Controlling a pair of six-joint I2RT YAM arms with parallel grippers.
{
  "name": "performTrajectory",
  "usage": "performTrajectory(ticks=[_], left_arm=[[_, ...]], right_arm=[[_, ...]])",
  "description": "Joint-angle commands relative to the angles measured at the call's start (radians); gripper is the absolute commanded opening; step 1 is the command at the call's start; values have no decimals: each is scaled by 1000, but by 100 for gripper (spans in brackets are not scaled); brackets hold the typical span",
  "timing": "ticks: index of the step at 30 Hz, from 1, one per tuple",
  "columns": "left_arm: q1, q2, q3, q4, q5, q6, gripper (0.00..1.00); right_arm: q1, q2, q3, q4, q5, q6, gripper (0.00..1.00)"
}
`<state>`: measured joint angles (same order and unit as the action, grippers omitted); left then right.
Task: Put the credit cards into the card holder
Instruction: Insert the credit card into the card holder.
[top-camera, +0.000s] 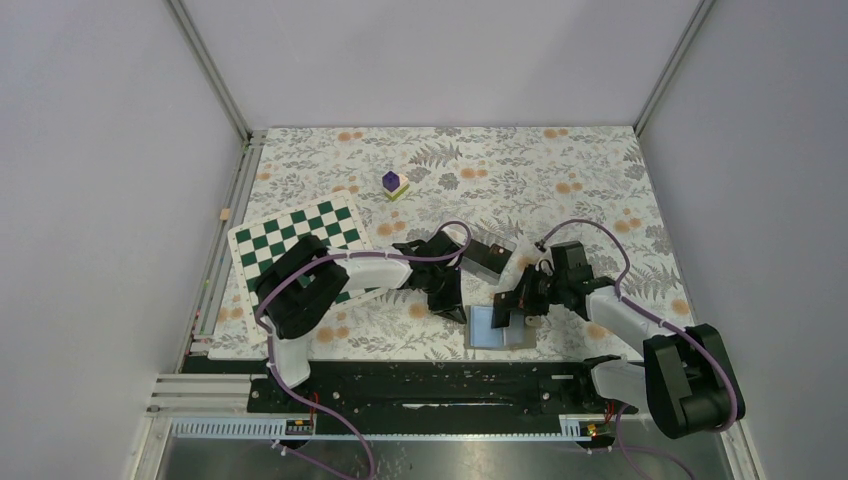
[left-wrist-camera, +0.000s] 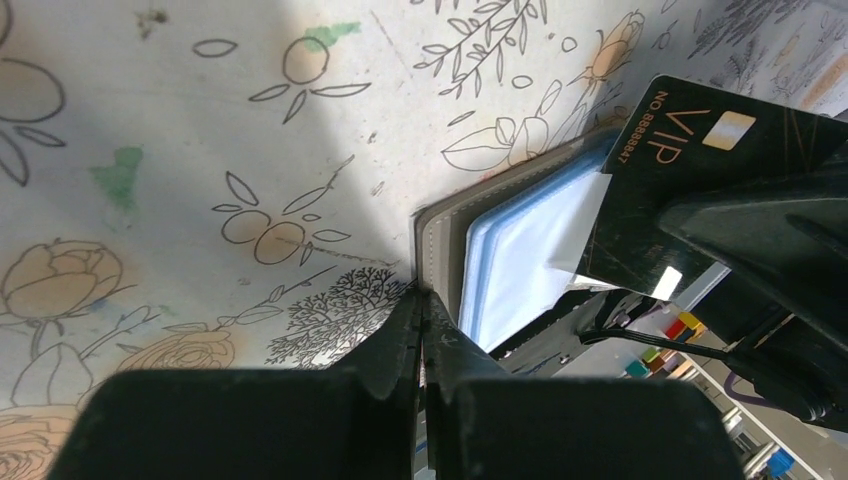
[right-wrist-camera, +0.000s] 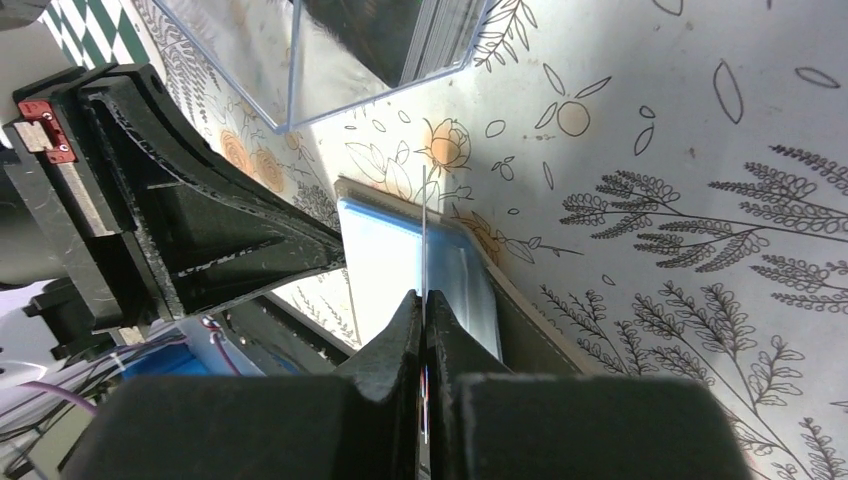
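Closest to the lens, the left gripper (left-wrist-camera: 424, 322) has its fingers closed together, and the tips touch the grey rim of the open card holder (left-wrist-camera: 440, 235) on its 9 o'clock side. The right gripper (right-wrist-camera: 424, 303) is clamped on a black credit card (left-wrist-camera: 700, 150) with gold VIP letters, held on edge over the pale blue pockets. The holder lies at 6 o'clock on the table, and a clear box (top-camera: 487, 257) stands near it at 12 o'clock.
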<state>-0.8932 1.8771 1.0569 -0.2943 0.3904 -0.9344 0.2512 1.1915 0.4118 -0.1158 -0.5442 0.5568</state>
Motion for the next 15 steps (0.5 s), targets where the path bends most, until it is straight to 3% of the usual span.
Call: performTrajectory(ticks=[1, 15], left_arm=[[-8, 78, -13, -65, -90, 35, 0], [-10, 96, -3, -80, -90, 41, 0]], right_arm=[[-17, -4, -20, 47, -64, 45, 0], [-26, 18, -33, 29, -80, 50, 0]])
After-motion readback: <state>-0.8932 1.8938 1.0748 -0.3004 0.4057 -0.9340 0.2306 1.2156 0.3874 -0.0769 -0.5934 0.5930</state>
